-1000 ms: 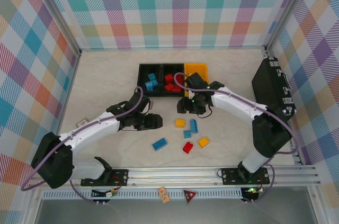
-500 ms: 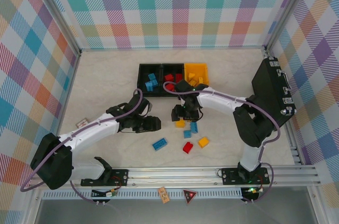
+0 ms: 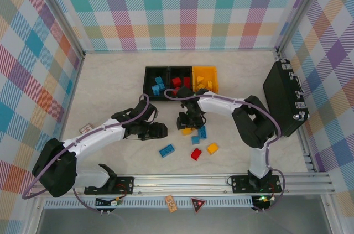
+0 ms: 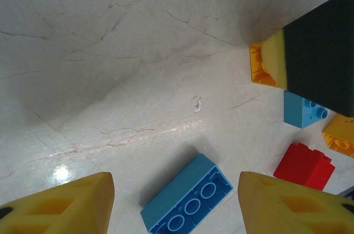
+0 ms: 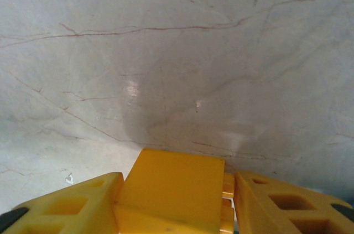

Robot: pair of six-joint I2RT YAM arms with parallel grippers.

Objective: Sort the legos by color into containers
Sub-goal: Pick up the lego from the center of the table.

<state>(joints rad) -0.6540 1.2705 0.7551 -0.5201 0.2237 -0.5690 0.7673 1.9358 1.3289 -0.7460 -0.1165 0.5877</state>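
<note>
Loose legos lie on the table: a blue one (image 3: pixel 166 150), a red one (image 3: pixel 196 154), a yellow one (image 3: pixel 212 148) and two blue ones (image 3: pixel 201 133). My right gripper (image 3: pixel 186 125) is down on a yellow lego (image 3: pixel 188 130). In the right wrist view that yellow lego (image 5: pixel 174 190) fills the gap between the fingers (image 5: pixel 72 203), which are shut on it. My left gripper (image 3: pixel 157 130) hangs open. Between its fingers, lower down, the blue lego (image 4: pixel 188 198) lies hollow side up. The containers stand in a row at the back: black with blue legos (image 3: pixel 148 82), black with red ones (image 3: pixel 172 73), and a yellow one (image 3: pixel 213 76).
A large flat black case (image 3: pixel 283 98) leans at the right wall. The left wrist view has the red lego (image 4: pixel 304 166), a small blue one (image 4: pixel 301 109) and the right gripper's dark body (image 4: pixel 321 46) over the yellow lego (image 4: pixel 263 67). Bare table lies left.
The right arm swung from beside the bins down and left to the loose yellow lego, and its jaws closed on it. The left arm barely moved.
</note>
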